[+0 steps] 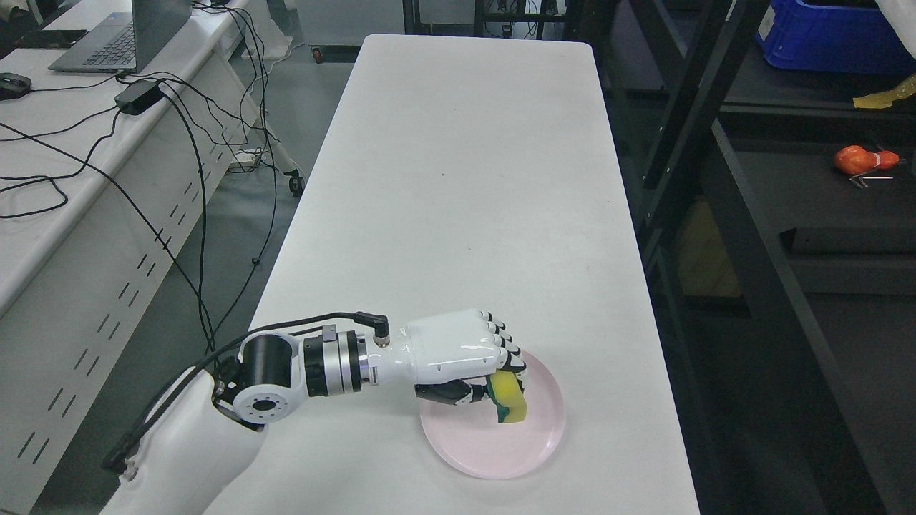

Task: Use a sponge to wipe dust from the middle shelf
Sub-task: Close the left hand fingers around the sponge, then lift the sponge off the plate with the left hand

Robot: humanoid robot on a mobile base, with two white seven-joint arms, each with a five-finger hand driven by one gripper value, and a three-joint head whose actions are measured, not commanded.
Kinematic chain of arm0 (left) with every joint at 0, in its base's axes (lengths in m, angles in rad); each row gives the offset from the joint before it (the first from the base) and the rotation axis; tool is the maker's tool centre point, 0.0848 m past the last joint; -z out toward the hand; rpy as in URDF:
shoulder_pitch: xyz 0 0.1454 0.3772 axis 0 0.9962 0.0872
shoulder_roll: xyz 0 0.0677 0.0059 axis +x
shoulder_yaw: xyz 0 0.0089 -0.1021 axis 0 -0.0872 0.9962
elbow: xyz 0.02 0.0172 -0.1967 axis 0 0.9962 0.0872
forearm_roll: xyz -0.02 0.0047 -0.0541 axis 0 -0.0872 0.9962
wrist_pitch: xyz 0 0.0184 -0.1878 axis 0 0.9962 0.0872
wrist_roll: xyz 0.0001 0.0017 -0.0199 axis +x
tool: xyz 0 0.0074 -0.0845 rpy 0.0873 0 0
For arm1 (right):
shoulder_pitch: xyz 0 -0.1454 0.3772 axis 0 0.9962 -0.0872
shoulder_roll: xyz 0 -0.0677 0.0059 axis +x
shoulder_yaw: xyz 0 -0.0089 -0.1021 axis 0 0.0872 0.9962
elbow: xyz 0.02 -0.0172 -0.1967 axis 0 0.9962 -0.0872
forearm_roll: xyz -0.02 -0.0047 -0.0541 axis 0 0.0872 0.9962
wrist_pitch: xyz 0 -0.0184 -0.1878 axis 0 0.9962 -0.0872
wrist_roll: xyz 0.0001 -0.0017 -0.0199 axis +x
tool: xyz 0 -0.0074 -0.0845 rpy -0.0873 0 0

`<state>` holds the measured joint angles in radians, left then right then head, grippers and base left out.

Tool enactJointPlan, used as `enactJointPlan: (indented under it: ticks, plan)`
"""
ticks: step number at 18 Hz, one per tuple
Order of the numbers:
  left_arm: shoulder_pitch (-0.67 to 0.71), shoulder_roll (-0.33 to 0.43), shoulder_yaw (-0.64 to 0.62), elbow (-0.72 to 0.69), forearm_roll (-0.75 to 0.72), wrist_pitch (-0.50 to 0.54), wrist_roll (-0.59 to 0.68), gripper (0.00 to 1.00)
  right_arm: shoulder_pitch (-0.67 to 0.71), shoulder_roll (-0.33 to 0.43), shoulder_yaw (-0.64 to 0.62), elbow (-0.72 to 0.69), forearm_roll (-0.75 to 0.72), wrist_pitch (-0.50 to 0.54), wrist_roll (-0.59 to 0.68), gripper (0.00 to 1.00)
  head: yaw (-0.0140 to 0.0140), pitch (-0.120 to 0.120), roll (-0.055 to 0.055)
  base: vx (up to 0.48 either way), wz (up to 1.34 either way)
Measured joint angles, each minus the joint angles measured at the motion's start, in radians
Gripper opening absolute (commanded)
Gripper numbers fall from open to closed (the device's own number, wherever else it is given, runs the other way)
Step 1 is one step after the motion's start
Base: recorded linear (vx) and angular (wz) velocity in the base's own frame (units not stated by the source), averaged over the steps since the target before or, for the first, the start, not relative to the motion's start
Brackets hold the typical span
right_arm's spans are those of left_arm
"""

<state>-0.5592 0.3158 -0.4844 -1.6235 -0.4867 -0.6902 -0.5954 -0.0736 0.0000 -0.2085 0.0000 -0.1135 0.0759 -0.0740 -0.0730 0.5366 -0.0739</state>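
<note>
My left hand (pixel 494 372) reaches in from the lower left over a pale pink plate (pixel 501 450) on the white table (pixel 465 179). Its fingers are curled around a yellow sponge with a green underside (pixel 509 399), held just above the plate. The black shelf rack (pixel 715 143) stands to the right of the table. My right arm does not show.
A second white desk (pixel 57 186) at the left carries a laptop (pixel 122 36), a power brick (pixel 137 96) and trailing black cables. On the rack's shelves lie a blue bin (pixel 830 36) and an orange object (pixel 862 159). A narrow floor gap separates table and rack.
</note>
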Motion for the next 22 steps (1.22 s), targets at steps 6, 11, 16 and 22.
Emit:
enactJointPlan:
  ticks: [6,11,16,22]
  plan:
    - [-0.001,-0.091,0.113,-0.01,0.068,-0.09,0.006,0.0,0.0,0.0,0.0,0.0,0.0,0.0,0.0,1.0,0.0,0.0,0.0,0.0,0.0]
    - [0.008,-0.134,0.17,-0.014,0.082,-0.095,0.012,0.0,0.0,0.0,0.0,0.0,0.0,0.0,0.0,1.0,0.0,0.0,0.0,0.0,0.0]
    - [0.027,-0.161,0.206,-0.016,0.087,-0.095,0.02,0.0,0.0,0.0,0.0,0.0,0.0,0.0,0.0,1.0,0.0,0.0,0.0,0.0,0.0]
    - [0.039,-0.183,0.234,-0.018,0.09,-0.095,0.023,0.0,0.0,0.0,0.0,0.0,0.0,0.0,0.0,1.0,0.0,0.0,0.0,0.0,0.0]
